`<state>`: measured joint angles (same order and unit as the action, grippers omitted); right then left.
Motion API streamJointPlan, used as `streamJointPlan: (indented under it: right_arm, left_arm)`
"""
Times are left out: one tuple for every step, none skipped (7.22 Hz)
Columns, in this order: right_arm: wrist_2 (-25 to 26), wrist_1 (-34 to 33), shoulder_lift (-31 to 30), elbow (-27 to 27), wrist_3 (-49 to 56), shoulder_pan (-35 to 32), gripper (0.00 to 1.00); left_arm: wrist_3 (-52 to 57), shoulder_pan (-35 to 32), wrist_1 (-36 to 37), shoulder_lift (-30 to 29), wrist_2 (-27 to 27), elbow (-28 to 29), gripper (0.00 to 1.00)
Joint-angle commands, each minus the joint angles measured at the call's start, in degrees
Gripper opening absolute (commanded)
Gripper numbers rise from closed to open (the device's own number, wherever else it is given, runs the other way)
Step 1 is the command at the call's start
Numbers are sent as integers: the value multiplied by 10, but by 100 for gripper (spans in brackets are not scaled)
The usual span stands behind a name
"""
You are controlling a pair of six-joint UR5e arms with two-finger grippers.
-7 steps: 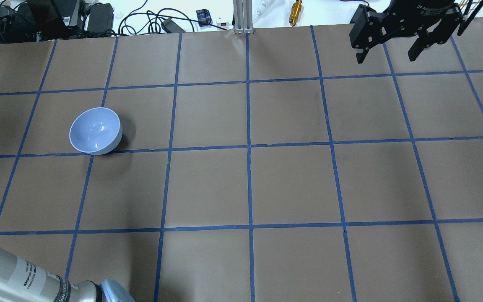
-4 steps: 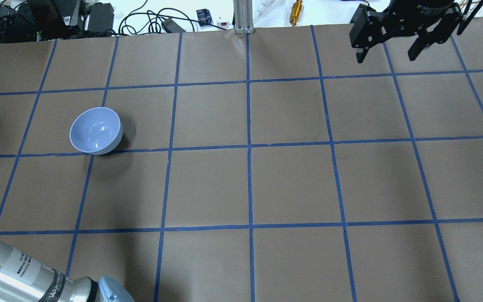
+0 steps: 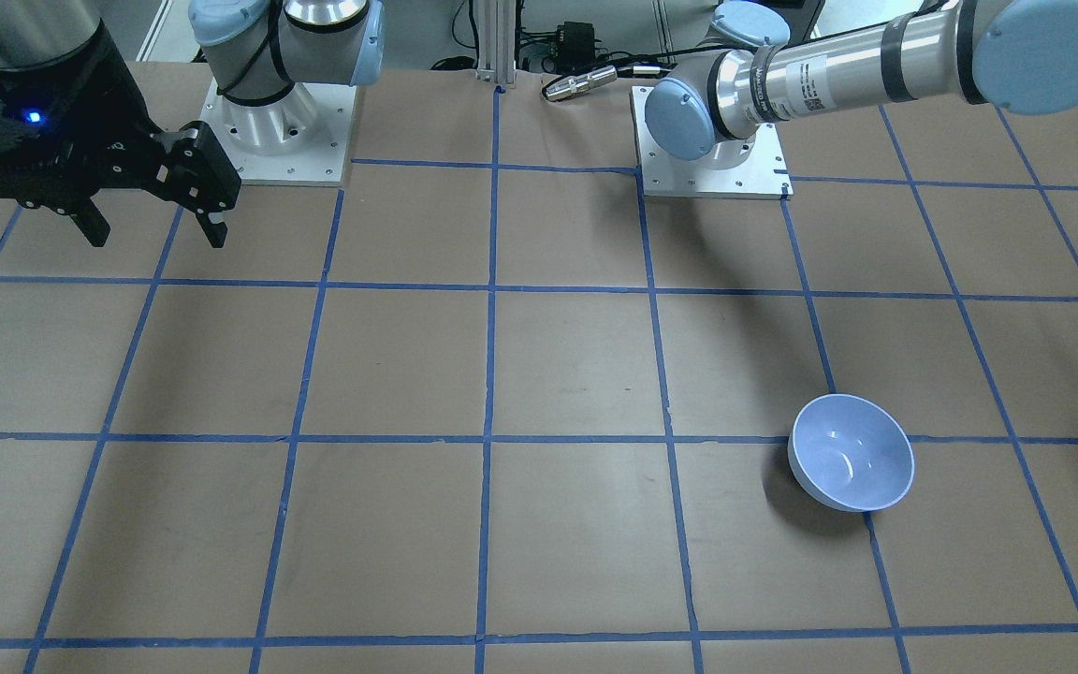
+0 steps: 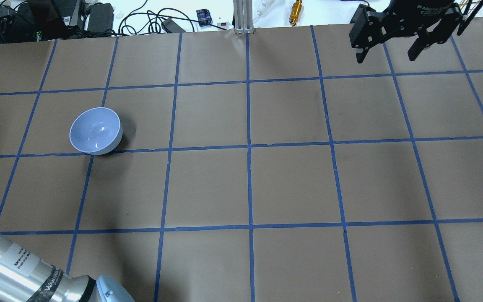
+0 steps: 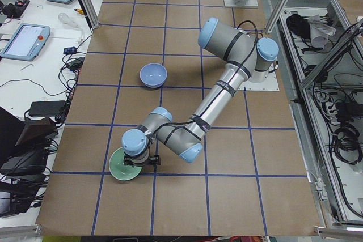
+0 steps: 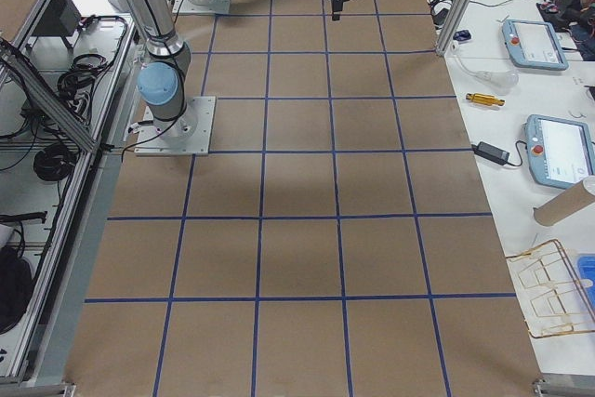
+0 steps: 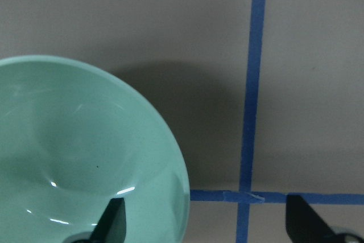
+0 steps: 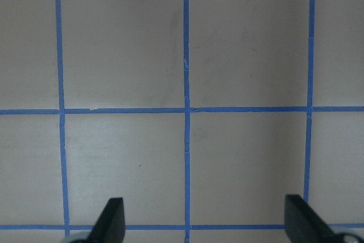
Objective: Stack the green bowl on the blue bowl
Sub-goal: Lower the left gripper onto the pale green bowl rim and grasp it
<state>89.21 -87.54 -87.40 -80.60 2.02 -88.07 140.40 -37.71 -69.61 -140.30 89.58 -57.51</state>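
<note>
Spread, the left end effector (image 7: 207, 223) straddled the rim of the round, glossy mint-green bowl (image 7: 85, 140): 1 finger over its hollow, 1 outside.

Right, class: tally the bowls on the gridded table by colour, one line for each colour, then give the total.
green bowl: 1
blue bowl: 1
Total: 2 bowls
</note>
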Motion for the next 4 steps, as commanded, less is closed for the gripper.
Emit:
streamJointPlan:
  right_arm:
    - [0, 0, 0, 0, 0, 0, 100]
    - [0, 0, 0, 0, 0, 0, 100]
    - [-1, 0, -1, 0, 0, 0, 100]
    - [0, 0, -1, 0, -1, 0, 100]
  left_arm:
    - [8, 0, 9, -16, -7, -2, 97]
    - [8, 0, 15, -22, -7, -3, 89]
    - [7, 0, 29, -25, -7, -4, 88]
    - [8, 0, 29, -27, -7, -4, 72]
